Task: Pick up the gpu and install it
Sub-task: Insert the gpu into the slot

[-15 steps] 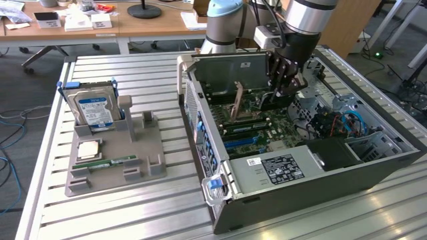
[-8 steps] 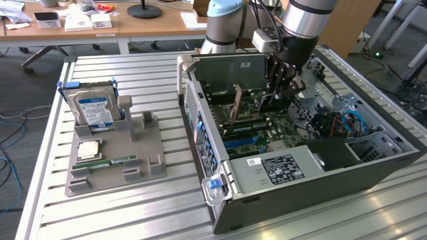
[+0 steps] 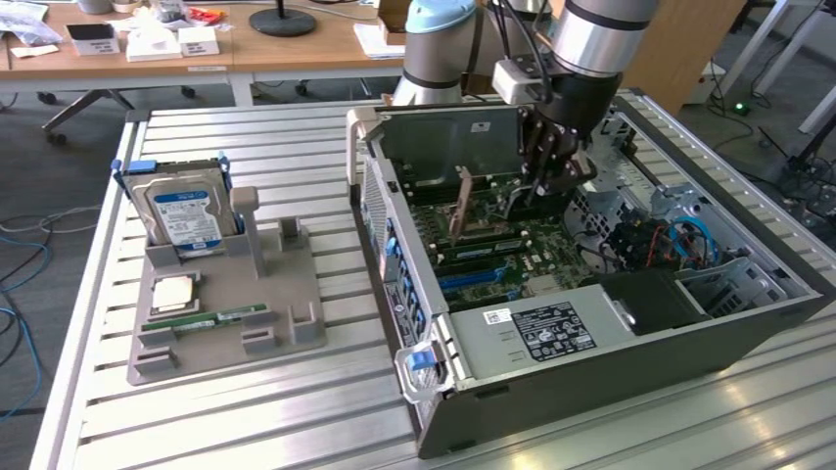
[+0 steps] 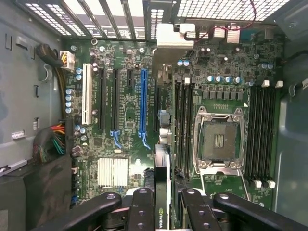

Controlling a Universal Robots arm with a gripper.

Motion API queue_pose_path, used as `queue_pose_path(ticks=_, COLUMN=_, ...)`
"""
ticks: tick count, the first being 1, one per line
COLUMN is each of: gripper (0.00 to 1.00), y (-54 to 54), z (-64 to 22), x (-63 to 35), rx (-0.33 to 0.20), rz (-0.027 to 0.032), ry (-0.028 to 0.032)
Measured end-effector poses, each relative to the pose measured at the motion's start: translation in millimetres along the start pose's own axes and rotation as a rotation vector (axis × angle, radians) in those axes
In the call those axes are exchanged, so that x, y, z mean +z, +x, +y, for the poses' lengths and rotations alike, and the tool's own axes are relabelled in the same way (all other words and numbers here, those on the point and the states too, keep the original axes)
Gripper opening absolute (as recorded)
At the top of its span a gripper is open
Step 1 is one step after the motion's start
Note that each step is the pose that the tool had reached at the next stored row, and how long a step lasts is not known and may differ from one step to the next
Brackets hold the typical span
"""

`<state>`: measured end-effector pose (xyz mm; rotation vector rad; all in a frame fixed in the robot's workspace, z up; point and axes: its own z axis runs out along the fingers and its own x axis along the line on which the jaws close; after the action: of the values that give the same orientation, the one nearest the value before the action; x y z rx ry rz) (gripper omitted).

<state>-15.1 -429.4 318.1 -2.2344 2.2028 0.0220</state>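
The gpu appears edge-on in the wrist view as a thin card with a green logo, running up to its silver bracket at the case's slotted rear wall. My gripper is shut on the gpu, one black finger on each side. The card sits over the motherboard between the long blue slot and the memory slots. In the exterior view my gripper reaches down into the open computer case, and the gpu stands upright between its fingers. Whether the card is seated in a slot I cannot tell.
A grey fixture on the exterior view's left holds a hard drive, a processor chip and a green memory stick. Inside the case are the power supply, cable bundles and the empty processor socket.
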Motion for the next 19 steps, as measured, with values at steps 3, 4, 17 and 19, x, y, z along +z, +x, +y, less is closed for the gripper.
queue_pose_path(ticks=3, gripper=0.26, y=0.0, z=0.2, x=0.8, rx=0.016, rz=0.0012, ry=0.0002)
queue_pose_path(ticks=4, gripper=0.26, y=0.1, z=0.2, x=1.0, rx=0.019, rz=0.002, ry=0.0003)
queue_pose_path(ticks=17, gripper=0.26, y=1.2, z=0.2, x=1.0, rx=0.021, rz=0.0245, ry=0.0001)
queue_pose_path(ticks=19, gripper=0.26, y=1.1, z=0.1, x=1.0, rx=0.021, rz=0.0245, ry=-0.0004)
